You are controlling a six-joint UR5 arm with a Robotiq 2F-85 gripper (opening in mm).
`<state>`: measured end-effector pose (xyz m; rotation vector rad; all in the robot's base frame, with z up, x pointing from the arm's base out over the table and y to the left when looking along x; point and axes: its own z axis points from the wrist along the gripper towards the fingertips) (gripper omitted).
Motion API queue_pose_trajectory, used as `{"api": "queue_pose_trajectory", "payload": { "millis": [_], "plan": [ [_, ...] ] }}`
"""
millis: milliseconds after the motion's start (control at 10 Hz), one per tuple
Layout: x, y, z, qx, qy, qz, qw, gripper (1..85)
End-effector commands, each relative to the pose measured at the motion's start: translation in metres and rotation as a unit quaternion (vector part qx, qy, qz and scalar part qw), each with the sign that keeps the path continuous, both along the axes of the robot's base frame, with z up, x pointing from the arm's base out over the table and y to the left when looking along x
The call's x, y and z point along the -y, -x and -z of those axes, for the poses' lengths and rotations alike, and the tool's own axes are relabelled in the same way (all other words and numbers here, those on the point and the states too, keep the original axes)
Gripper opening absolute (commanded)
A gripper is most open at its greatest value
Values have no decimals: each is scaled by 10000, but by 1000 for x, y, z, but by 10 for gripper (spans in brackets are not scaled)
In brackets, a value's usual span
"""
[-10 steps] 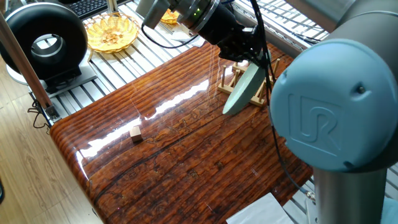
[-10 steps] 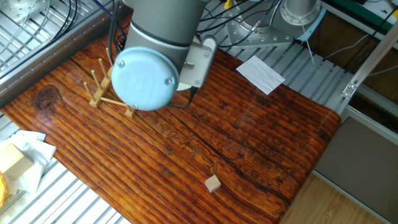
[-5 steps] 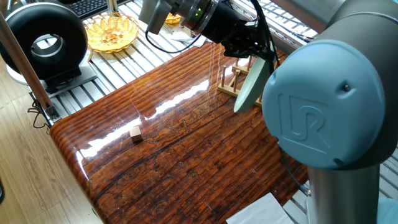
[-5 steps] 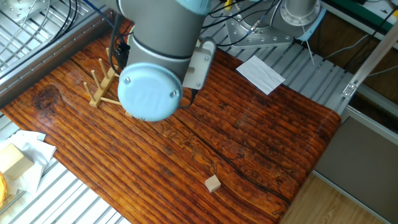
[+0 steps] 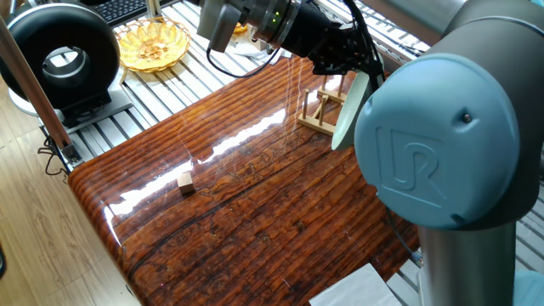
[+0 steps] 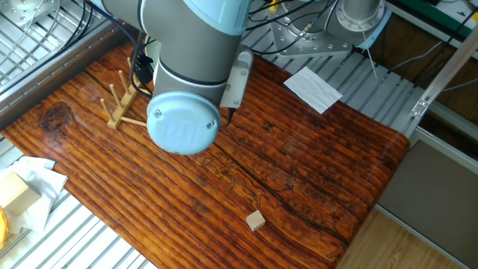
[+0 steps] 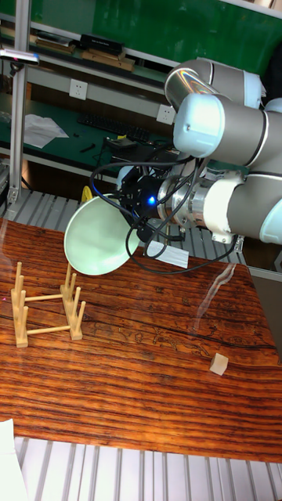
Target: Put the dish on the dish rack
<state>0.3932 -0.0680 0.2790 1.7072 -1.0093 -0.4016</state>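
The dish (image 7: 97,236) is gripped on edge by the tool (image 7: 139,227), held above and beside the dish rack (image 7: 47,308), not yet slotted between pegs.

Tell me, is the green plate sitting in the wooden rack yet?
Not yet. The gripper holds the green plate tilted on edge in the air, above and beside the wooden rack, whose pegs stand empty.

Probably lab: aluminium-framed bench (image 6: 67,228)

Mint-green dish (image 7: 95,236) — pale wood dish rack (image 7: 48,311) — striped reddish-brown table (image 7: 141,376).
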Motion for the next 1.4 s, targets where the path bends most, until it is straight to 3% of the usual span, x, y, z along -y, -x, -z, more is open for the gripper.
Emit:
{"api": "queue_pose_trajectory", "payload": {
  "millis": [0, 400, 700, 900, 1100, 1300],
  "plan": [
    [-2, 3, 1, 28, -31, 58, 10000, 10],
    [5, 7, -7, 82, 77, 138, 9998, 10],
    [11, 9, -6, 154, 23, 226, 9996, 10],
    [15, 9, -3, 161, -55, 252, 9995, 10],
    [22, 9, 10, 200, -260, 279, 9991, 10],
    [21, 12, 12, 244, -288, 363, 9986, 10]
  ]
}}
